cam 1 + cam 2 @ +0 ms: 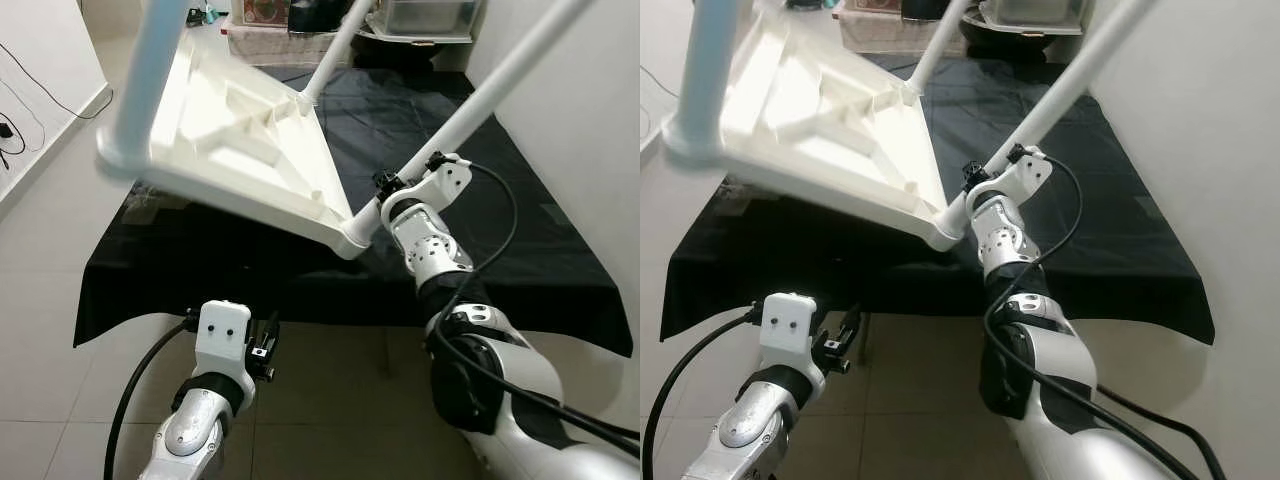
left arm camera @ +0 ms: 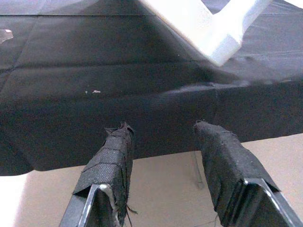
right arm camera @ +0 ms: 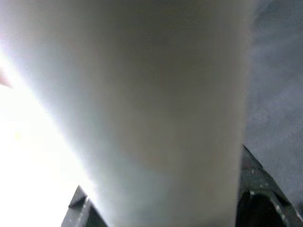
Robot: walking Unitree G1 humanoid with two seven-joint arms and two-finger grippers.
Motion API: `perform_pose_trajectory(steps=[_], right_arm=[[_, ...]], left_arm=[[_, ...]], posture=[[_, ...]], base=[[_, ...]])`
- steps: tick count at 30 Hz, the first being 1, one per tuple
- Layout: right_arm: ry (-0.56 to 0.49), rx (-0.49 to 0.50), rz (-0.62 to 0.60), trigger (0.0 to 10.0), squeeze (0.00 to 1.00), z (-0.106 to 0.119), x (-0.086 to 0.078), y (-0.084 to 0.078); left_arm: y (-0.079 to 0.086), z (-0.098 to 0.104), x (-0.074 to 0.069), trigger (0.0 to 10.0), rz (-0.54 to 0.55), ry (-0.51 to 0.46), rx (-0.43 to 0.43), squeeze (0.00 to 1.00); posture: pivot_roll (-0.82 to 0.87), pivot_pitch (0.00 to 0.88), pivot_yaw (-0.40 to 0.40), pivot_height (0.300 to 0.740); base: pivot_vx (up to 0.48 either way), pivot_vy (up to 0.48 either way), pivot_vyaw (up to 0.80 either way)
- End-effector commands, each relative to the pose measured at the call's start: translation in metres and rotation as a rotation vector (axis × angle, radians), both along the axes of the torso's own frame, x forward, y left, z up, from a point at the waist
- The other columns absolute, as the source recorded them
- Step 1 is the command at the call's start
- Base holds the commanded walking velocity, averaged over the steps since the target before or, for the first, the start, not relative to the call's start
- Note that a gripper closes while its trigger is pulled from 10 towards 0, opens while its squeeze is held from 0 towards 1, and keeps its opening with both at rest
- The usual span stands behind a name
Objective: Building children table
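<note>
A white plastic children's table top is tilted up above the black-covered table, its ribbed underside facing me. Three white round legs stick out of it: one at the left, one at the far corner, one at the near right corner. My right gripper is shut on the near right leg, just above the corner socket. My left gripper hangs low in front of the table's edge, open with nothing between its fingers.
Clear storage boxes and a plastic tub stand at the far end of the black cloth. A white wall runs close along the right. Tiled floor lies to the left, with cables by the left wall.
</note>
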State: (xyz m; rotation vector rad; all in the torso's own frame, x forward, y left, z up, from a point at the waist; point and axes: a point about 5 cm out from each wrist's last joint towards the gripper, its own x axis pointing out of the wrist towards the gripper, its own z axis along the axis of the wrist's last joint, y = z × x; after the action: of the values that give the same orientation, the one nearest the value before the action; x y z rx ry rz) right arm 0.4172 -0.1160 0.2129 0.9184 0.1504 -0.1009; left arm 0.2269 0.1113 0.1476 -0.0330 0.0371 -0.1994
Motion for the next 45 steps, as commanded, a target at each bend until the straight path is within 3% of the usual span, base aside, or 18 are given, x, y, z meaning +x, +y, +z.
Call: perform_pose_trajectory(steps=[1, 2, 4, 6, 8, 13, 15, 16, 17, 20, 21, 22, 28, 29, 30, 38, 40, 45], right_arm=[[0.136, 0.160, 0.036, 0.0, 0.00, -0.020, -0.005, 0.026], [0.136, 0.160, 0.036, 0.0, 0.00, -0.020, -0.005, 0.026], [0.215, 0.274, 0.000, 0.0, 0.00, -0.030, -0.008, 0.037], [0.215, 0.274, 0.000, 0.0, 0.00, -0.030, -0.008, 0.037], [0.280, 0.370, -0.042, 0.0, 0.00, -0.039, -0.013, 0.048], [0.340, 0.475, -0.090, 0.0, 0.00, -0.046, -0.018, 0.061], [0.340, 0.475, -0.090, 0.0, 0.00, -0.046, -0.018, 0.061], [0.338, 0.496, -0.097, 2.9, 0.00, -0.045, -0.018, 0.063], [0.330, 0.542, -0.107, 10.0, 0.00, -0.042, -0.017, 0.063], [0.321, 0.561, -0.116, 10.0, 0.00, -0.040, -0.016, 0.062], [0.283, 0.577, -0.110, 10.0, 0.13, -0.036, -0.015, 0.060], [0.259, 0.586, -0.105, 10.0, 1.00, -0.034, -0.013, 0.059], [0.277, 0.586, -0.158, 10.0, 1.00, -0.034, -0.012, 0.049], [0.287, 0.583, -0.172, 10.0, 0.80, -0.035, -0.012, 0.047], [0.294, 0.568, -0.181, 10.0, 0.00, -0.036, -0.012, 0.043], [0.338, 0.465, -0.263, 10.0, 0.00, -0.048, -0.015, 0.016], [0.347, 0.435, -0.313, 10.0, 0.00, -0.056, -0.023, 0.000], [0.358, 0.414, -0.385, 10.0, 0.00, -0.066, -0.039, -0.019]], left_arm=[[0.001, 0.000, -0.003, 10.0, 0.005, 0.010, 0.007, 0.00], [0.001, 0.000, -0.003, 10.0, 0.005, 0.010, 0.007, 0.00], [0.000, 0.001, -0.003, 10.0, 0.005, 0.009, 0.008, 0.00], [0.000, 0.001, -0.003, 10.0, 0.005, 0.009, 0.008, 0.00], [0.000, 0.001, -0.003, 10.0, 0.004, 0.009, 0.011, 0.00], [0.000, 0.002, -0.005, 10.0, 0.006, 0.009, 0.016, 0.00], [0.000, 0.002, -0.005, 10.0, 0.006, 0.009, 0.016, 0.00], [-0.001, 0.002, -0.005, 10.0, 0.005, 0.008, 0.020, 0.00], [-0.001, 0.002, -0.006, 10.0, 0.004, 0.008, 0.022, 0.00], [-0.002, 0.002, -0.006, 10.0, 0.004, 0.008, 0.024, 0.00], [-0.002, 0.002, -0.007, 10.0, 0.007, 0.009, 0.025, 0.00], [-0.002, 0.002, -0.007, 10.0, 0.008, 0.009, 0.026, 0.00], [-0.001, 0.003, -0.007, 10.0, 0.007, 0.010, 0.028, 0.00], [-0.001, 0.003, -0.007, 10.0, 0.006, 0.010, 0.028, 0.00], [-0.001, 0.003, -0.006, 10.0, 0.006, 0.009, 0.030, 0.00], [-0.002, 0.004, -0.003, 10.0, 0.008, 0.009, 0.034, 0.00], [-0.001, 0.003, -0.002, 10.0, 0.007, 0.010, 0.035, 0.00], [0.000, 0.002, -0.001, 10.0, 0.007, 0.012, 0.037, 0.00]], posture=[[0.10, 0.165, -0.063, 0.740], [0.10, 0.165, -0.063, 0.740], [0.11, 0.170, -0.064, 0.740], [0.11, 0.170, -0.064, 0.740], [0.12, 0.175, -0.065, 0.740], [0.13, 0.183, -0.070, 0.740], [0.13, 0.183, -0.070, 0.740], [0.14, 0.185, -0.072, 0.740], [0.14, 0.187, -0.074, 0.740], [0.14, 0.188, -0.075, 0.740], [0.14, 0.188, -0.070, 0.740], [0.14, 0.187, -0.071, 0.740], [0.14, 0.185, -0.065, 0.740], [0.14, 0.185, -0.065, 0.740], [0.13, 0.184, -0.062, 0.740], [0.12, 0.183, -0.058, 0.740], [0.11, 0.178, -0.055, 0.740], [0.10, 0.171, -0.047, 0.740]], base=[[0.000, 0.000, 0.00], [0.000, 0.000, 0.00], [0.000, 0.000, 0.00], [0.000, 0.000, 0.00], [0.000, 0.000, 0.00], [0.000, 0.000, 0.00], [0.000, 0.000, 0.00], [0.000, 0.000, 0.00], [0.000, 0.000, 0.00], [0.000, 0.000, 0.00], [0.000, 0.000, 0.00], [0.000, 0.000, 0.00], [0.000, 0.000, 0.00], [0.000, 0.000, 0.00], [0.000, 0.000, 0.00], [0.000, 0.000, 0.00], [0.000, 0.000, 0.00], [0.000, 0.000, 0.00]])
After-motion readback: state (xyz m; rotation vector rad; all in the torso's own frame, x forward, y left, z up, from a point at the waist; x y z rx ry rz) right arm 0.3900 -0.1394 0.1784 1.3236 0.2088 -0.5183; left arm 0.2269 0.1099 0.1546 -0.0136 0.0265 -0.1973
